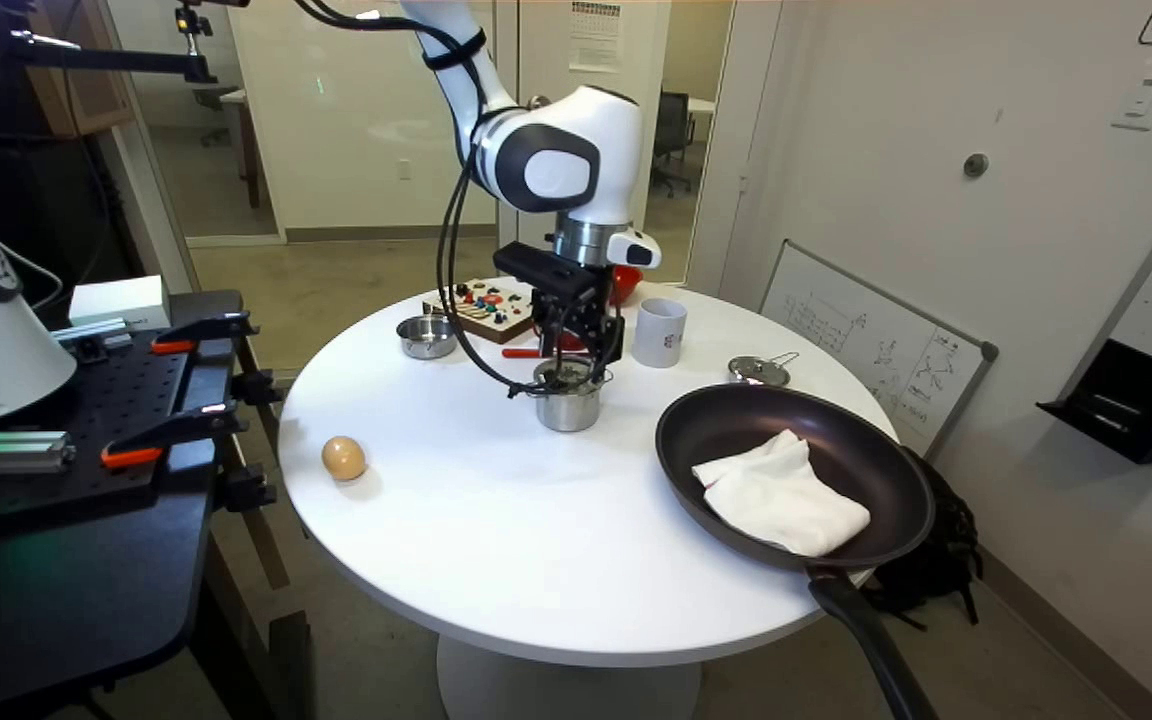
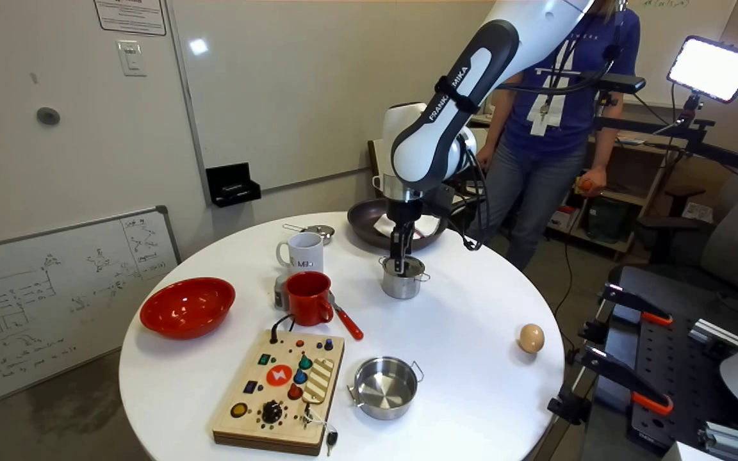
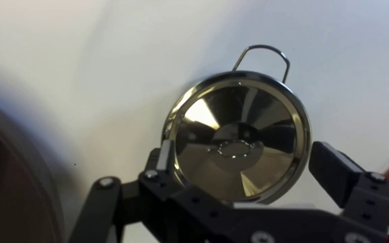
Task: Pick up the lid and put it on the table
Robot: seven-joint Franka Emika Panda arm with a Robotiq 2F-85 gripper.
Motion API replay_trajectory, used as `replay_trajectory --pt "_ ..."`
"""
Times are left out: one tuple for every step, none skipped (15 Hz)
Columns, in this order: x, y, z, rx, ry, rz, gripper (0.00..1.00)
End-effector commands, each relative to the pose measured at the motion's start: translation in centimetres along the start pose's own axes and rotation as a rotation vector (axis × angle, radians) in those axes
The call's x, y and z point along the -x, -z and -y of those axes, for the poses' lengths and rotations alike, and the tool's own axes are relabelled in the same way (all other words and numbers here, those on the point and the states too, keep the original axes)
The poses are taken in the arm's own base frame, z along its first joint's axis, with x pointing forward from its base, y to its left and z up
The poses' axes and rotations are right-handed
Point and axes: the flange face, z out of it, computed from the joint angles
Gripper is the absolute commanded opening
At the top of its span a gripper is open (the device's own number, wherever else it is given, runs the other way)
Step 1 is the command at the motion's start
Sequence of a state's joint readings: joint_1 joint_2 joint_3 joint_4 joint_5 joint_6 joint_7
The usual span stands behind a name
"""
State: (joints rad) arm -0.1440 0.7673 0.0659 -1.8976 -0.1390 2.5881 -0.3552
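Note:
The round silver-grey lid [image 3: 198, 162] looks set on top of the small steel pot [image 1: 568, 412], with a small ring shape at its middle. The pot stands upright on the round white table [image 1: 496, 560] and also shows in an exterior view [image 2: 401, 289]. A wire handle [image 3: 265, 47] of the pot sticks out in the wrist view. My gripper [image 3: 241, 148] points down over the pot, with its fingers wide apart on opposite sides of the lid. It is open and holds nothing. In both exterior views the lid's details are too small to make out.
A black pan [image 1: 676, 450] with a white cloth stands close by. Around are a white mug [image 1: 659, 330], a red mug [image 2: 308, 301], a red-handled tool [image 2: 350, 323], a silver bowl [image 2: 385, 387], a knob board [image 2: 279, 397], a red bowl [image 2: 188, 307] and an egg [image 1: 344, 458].

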Motion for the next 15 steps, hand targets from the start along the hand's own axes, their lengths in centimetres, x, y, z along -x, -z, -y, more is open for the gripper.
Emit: replay_trajectory --pt "-1.01 -0.81 0.26 -0.019 0.000 0.026 1.00" --pt "-1.09 -0.85 0.24 -0.014 -0.006 0.027 1.00" --pt "-1.18 -0.92 0.23 -0.014 -0.005 0.029 1.00" --pt "-1.20 -0.97 0.13 -0.015 -0.006 0.031 1.00" --pt "-1.27 -1.00 0.07 -0.017 -0.006 0.033 1.00" --pt "-1.31 -0.95 0.03 -0.016 -0.007 0.035 1.00" --pt "-1.37 -0.94 0.04 -0.016 -0.007 0.037 1.00" --pt "-1.41 -0.93 -0.03 -0.017 -0.006 0.040 1.00" --pt "-1.42 -0.87 -0.06 -0.017 -0.007 0.042 0.95" --pt "-1.46 -0.85 -0.07 -0.017 -0.007 0.044 0.93" --pt "-1.53 -0.78 -0.13 -0.017 -0.007 0.045 0.93" --pt "-1.57 -0.80 -0.16 -0.018 -0.006 0.048 0.94" --pt "-1.60 -0.84 -0.14 -0.019 -0.005 0.050 0.79" --pt "-1.62 -0.90 -0.12 -0.018 -0.004 0.052 0.88" --pt "-1.66 -0.85 -0.13 -0.018 -0.004 0.053 0.76"
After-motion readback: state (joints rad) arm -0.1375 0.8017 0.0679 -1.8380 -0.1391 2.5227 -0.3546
